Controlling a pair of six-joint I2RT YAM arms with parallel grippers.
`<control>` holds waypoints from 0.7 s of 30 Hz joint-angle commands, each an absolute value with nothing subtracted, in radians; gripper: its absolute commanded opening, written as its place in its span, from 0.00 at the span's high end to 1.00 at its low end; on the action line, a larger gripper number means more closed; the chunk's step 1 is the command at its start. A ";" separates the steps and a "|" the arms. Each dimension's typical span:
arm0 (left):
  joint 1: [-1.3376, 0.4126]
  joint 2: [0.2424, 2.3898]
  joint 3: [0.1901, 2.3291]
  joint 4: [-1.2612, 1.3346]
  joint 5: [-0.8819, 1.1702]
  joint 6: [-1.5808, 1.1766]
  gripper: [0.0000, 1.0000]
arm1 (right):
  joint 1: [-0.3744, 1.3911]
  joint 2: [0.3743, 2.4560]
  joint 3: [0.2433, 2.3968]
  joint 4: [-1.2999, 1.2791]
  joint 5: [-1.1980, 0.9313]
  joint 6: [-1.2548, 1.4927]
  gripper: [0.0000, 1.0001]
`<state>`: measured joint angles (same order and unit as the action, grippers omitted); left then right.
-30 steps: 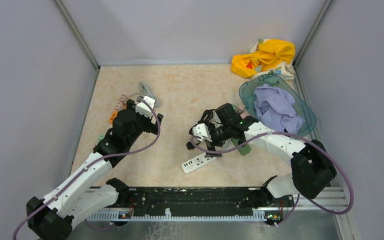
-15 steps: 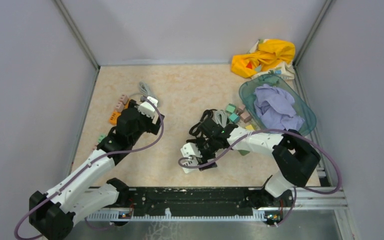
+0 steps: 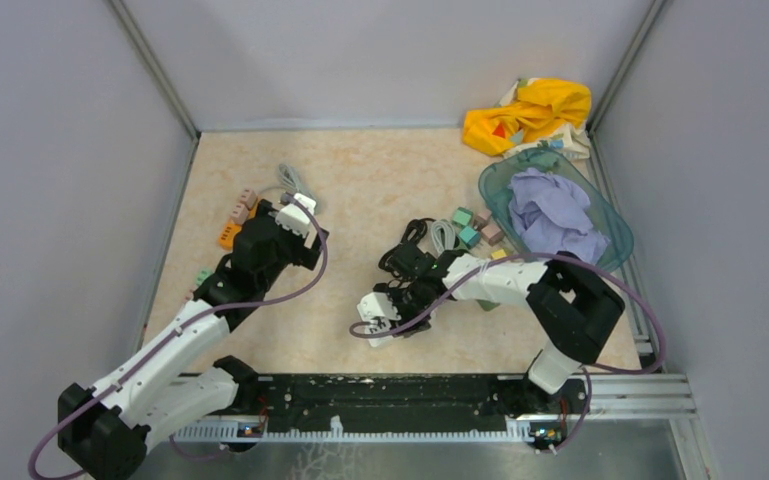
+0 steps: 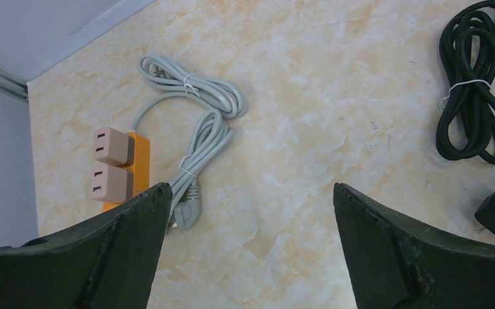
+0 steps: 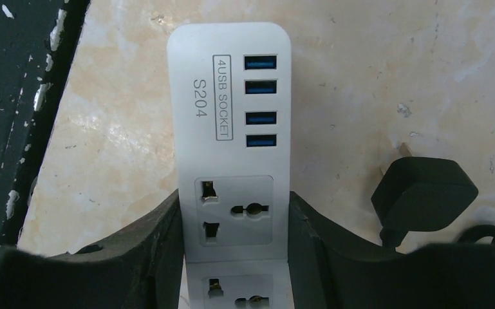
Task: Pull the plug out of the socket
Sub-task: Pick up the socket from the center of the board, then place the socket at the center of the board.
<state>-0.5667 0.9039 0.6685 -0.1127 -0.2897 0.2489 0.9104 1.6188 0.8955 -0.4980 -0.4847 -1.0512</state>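
The socket is a white power strip (image 5: pixel 232 129) with four blue USB ports, lying flat on the marble table. My right gripper (image 5: pixel 235 206) is shut on it, one black finger pressed against each long side, just below the USB ports. Both outlets in view are empty. The black plug (image 5: pixel 425 193) lies on the table just right of the strip, with a bare prong showing. In the top view the right gripper (image 3: pixel 395 310) sits low at centre front. My left gripper (image 4: pixel 248 193) hangs open over bare table, holding nothing.
A coiled black cable (image 4: pixel 470 109) lies behind the strip. A grey bundled cable (image 4: pixel 199 122) and an orange strip (image 4: pixel 138 167) with pink adapters sit by the left gripper. A teal basket (image 3: pixel 500 185) with purple cloth, a yellow cloth (image 3: pixel 530 110) and small blocks (image 3: pixel 470 225) are back right.
My right arm swung left and toward the near edge, came down over the white strip, and its jaws closed onto the strip's sides. The left arm stayed put, open.
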 commanded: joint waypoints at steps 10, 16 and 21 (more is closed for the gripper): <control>-0.562 0.891 0.661 -0.094 -0.295 0.253 0.00 | 0.614 1.477 1.222 -0.481 -0.647 -0.887 1.00; -0.561 0.882 0.660 -0.092 -0.319 0.250 0.00 | 0.496 1.597 1.399 -0.180 -0.498 -0.659 1.00; -0.561 0.886 0.661 -0.094 -0.330 0.247 0.00 | 0.479 1.793 1.550 0.019 -0.176 -0.528 1.00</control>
